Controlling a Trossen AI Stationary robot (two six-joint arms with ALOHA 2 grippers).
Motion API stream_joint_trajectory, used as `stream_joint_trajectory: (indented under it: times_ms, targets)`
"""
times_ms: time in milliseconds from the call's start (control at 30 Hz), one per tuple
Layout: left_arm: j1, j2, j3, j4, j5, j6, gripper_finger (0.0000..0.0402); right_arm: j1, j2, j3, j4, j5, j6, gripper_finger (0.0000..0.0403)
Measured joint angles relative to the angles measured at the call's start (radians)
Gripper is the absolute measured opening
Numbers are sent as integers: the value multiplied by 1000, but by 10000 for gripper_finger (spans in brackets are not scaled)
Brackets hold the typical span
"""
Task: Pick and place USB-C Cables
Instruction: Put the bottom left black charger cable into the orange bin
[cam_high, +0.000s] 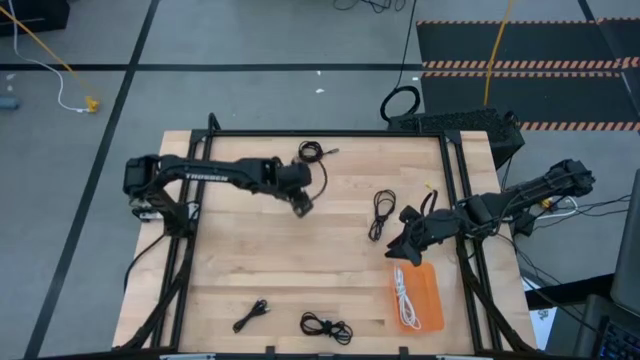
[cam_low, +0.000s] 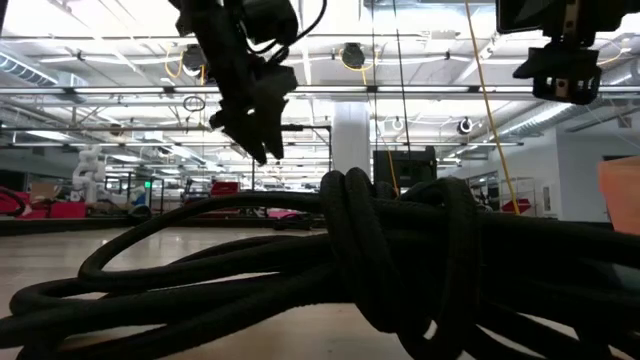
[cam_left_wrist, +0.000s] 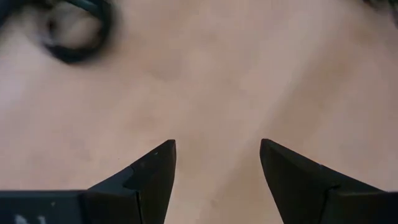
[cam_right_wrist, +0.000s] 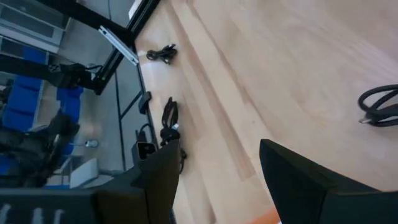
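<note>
Bright even overhead light; low view backlit by ceiling glare, left wrist view blurred.

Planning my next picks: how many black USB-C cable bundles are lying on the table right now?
4 black cables: one near the far edge, one at centre-right beside the right gripper, and two along the near edge. None appears hidden.

Left gripper (cam_high: 301, 207) and right gripper (cam_high: 397, 250) hover over the table (both jaws spread, empty).

Wooden worktop (cam_high: 300, 250) carries four black cables (cam_high: 311, 152), (cam_high: 382, 213), (cam_high: 251, 315), (cam_high: 326, 326), plus an orange tray (cam_high: 428, 290) holding the white cable (cam_high: 404, 297).
</note>
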Motion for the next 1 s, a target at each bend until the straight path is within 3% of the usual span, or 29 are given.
stream_joint_trajectory:
  times_ms: [167,533,700,1000]
  targets:
    - [-167,1,-28,-53,65,-115,234,-2,0,0,-46,-1,-30,210]
    - [-653,1,-28,-183,80,-820,234,-2,0,0,-75,-2,-107,210]
    - [-778,1,-28,-240,120,-1063,234,-2,0,0,-75,0,-117,210]
    - [-941,86,-29,-190,191,-1334,234,-2,0,0,-74,1,-109,210]
